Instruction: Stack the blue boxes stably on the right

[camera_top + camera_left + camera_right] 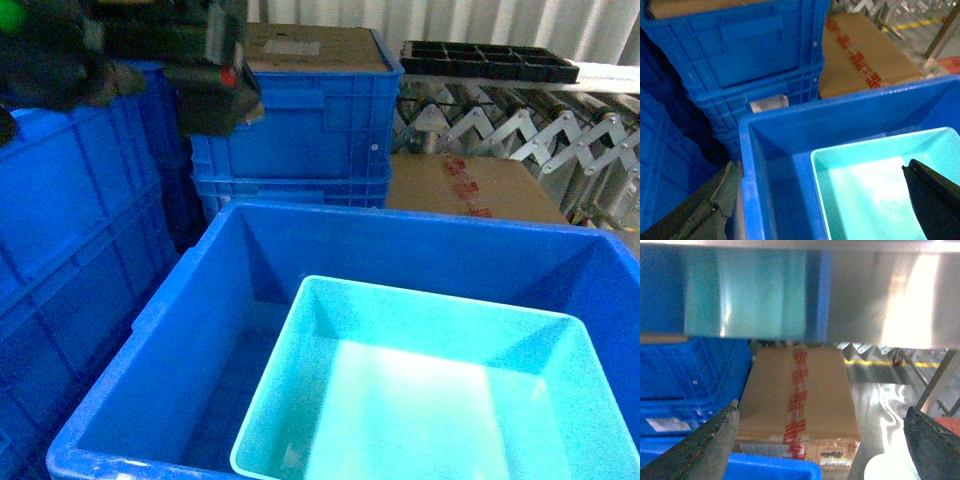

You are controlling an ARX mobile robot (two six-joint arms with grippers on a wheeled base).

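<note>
- Your turquoise tub [440, 390] is sitting inside the big royal-blue crate [150, 400], pushed toward the crate's right wall and near edge, left strip of crate floor showing bare.
- Tub is lying open side up, glare bouncing off its floor; left wrist view is showing its far-left corner well short of the crate's far wall.
- Left gripper [820, 200] is hanging over the crate's left wall with fingers spread wide, holding nothing: one finger [705, 210] outside by the far-left corner, the other over the tub.
- Left arm [150, 60] is showing blurred at the head view's top left, in front of the stacked blue crates [300, 130].
- Right gripper [822, 445] is also standing wide, nothing between the fingers.
- Right wrist view is looking at a taped cardboard box [797, 395] beside the stacked crates, behind the big crate's far wall.
- A black tray [490, 60] is sitting on the roller conveyor [520, 130] at the back right.
</note>
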